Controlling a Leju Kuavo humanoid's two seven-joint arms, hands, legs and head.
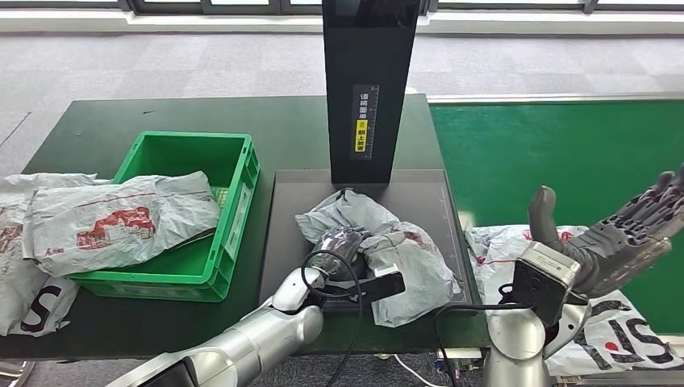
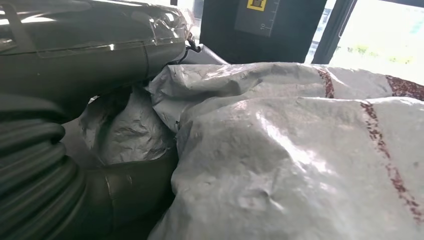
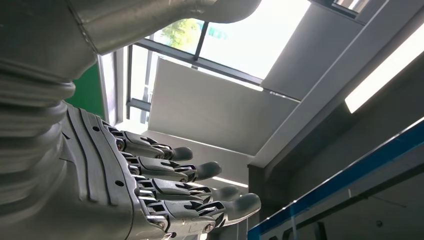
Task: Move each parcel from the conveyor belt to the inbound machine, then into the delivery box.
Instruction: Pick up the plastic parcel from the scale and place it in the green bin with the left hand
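**Left hand on the parcel at the scanner, right hand raised and spread**

From the head view we see our left hand [image 1: 348, 251] lying on the grey parcel [image 1: 379, 250], its dark fingers curled into the crumpled plastic so that it grips the bag. That parcel sits on the dark plate [image 1: 282, 234] of the scanner, just before the black upright column [image 1: 371, 89]. Our right hand [image 1: 617, 234] is lifted above the green belt [image 1: 556, 153], palm up, fingers apart and holding nothing. More parcels [image 1: 621, 322] lie on the belt under and beside that arm. To the left stands the green crate [image 1: 234, 181] on the bench [image 1: 97, 129]; a white bag [image 1: 121, 222] drapes over its near-left rim, and another bag [image 1: 28, 282] lies outside it at the bench's edge.

In the left wrist view we find the hand [image 2: 75, 55] pressed close against the parcel [image 2: 300, 165], whose grey wrinkled film with a dark red stripe fills most of the picture; the column [image 2: 270, 25] rises behind.

In the right wrist view our hand [image 3: 150, 185] shows fingers [image 3: 200, 171] stretched out and separated against the ceiling and windows, with nothing in it.
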